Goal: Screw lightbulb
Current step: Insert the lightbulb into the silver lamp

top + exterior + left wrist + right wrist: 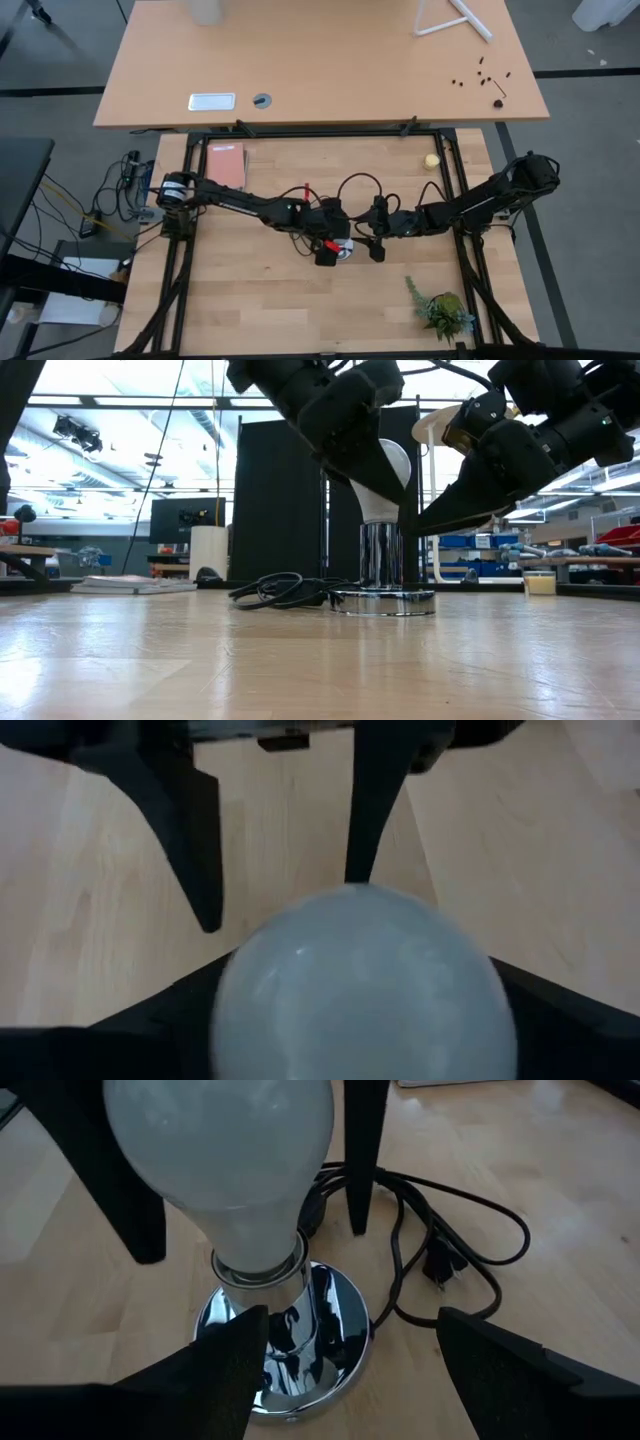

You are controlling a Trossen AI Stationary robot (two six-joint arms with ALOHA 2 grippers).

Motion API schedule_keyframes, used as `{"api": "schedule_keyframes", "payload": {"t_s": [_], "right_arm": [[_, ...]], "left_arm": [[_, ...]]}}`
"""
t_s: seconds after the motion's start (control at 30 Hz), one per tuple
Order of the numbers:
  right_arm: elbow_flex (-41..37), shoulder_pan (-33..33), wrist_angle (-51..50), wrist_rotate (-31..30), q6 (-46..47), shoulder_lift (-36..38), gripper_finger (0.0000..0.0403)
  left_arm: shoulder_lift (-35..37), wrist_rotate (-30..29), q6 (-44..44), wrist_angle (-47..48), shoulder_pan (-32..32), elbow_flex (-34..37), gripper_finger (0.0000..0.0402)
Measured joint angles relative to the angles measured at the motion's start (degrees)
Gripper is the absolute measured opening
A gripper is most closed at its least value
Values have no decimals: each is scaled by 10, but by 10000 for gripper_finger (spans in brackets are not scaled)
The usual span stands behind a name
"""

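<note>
Lightbulb (pixel 225 1165) sits upright in the chrome socket (pixel 290 1335) mid-table. Our left gripper (pixel 280 890) is spread around the globe (not pinching it), right gripper (pixel 350 1355) spread beside the socket stem. Next we probably re-grip and twist again.

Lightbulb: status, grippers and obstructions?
Left gripper open around lightbulb. Right gripper open, flanking socket base. Bulb upright in socket. Black cord behind, not blocking.
</note>
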State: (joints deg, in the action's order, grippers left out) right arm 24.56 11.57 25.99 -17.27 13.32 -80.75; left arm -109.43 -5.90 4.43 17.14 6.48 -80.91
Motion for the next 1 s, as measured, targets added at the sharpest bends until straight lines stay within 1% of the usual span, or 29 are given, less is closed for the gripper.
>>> {"api": "schedule_keyframes", "payload": {"t_s": [0.33, 0.43, 0.5, 0.63, 0.77, 0.87, 1.0], "right_arm": [[0, 0, -1, 6, 14, 0, 299], [-1, 8, -1, 8, 31, -14, 299], [-5, 17, 21, 8, 32, -34, 299], [-15, 30, 92, -3, 31, -78, 299], [-15, 33, 128, -5, 35, -111, 299], [-16, 33, 128, -5, 35, -118, 299], [-16, 33, 106, -7, 32, -106, 299]], "left_arm": [[0, 3, 16, 116, 4, -65, 336], [1, 8, 16, 135, 4, -79, 336], [1, 9, 14, 151, 4, -82, 336], [0, 11, 12, 149, 7, -87, 336], [0, 8, 10, 150, 12, -86, 336], [0, -2, 9, 150, 15, -86, 336], [0, -41, 15, 161, 23, -96, 336]]}}
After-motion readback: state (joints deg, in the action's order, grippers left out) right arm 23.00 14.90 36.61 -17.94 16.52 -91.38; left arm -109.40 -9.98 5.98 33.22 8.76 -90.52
